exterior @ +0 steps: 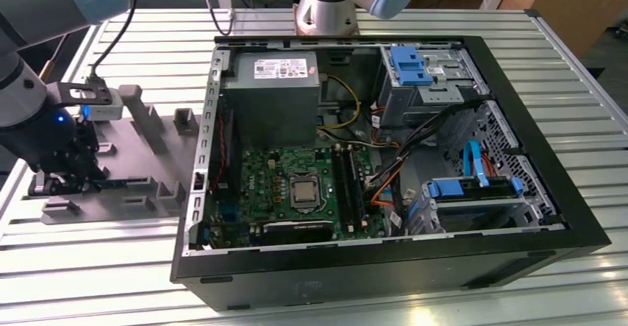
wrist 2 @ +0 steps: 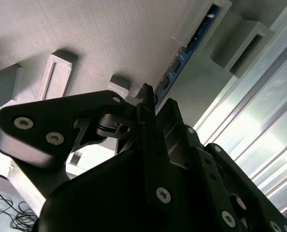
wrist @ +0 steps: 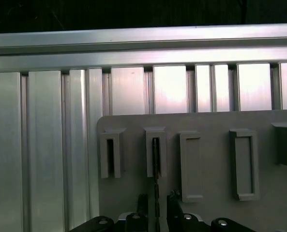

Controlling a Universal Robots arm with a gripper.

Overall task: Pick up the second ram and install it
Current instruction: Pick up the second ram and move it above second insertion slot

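Between the parted fingers [wrist: 173, 198] of the black two-finger gripper [wrist: 157, 200], the second ram [wrist: 155, 154], a long thin dark blue-green circuit-board stick, stands on edge. In both wrist views the jaws straddle it rather than clamp it. A gap shows on each side in the first wrist view, though from that angle I cannot rule out one pad just brushing the board.

The stick sits in the slotted upright blocks of a flat grey plastic holder plate [wrist: 208, 208]. The second wrist view shows its blue face [wrist 2: 183, 62] running away from the gripper [wrist 2: 158, 99] through the next block. In the exterior view the gripper [exterior: 61, 183] hangs low over this holder [exterior: 147, 160], at the exterior view's left on the ribbed aluminium table [exterior: 98, 267]. It is well apart from the open black computer case [exterior: 393, 274] and its green motherboard [exterior: 265, 186].

The step in hand looks like the grasp. To do it well, the jaws should close squarely on the flat faces, centred along the stick's length, with the board parallel to the pads. Any tilt would likely bind it in the holder slots.
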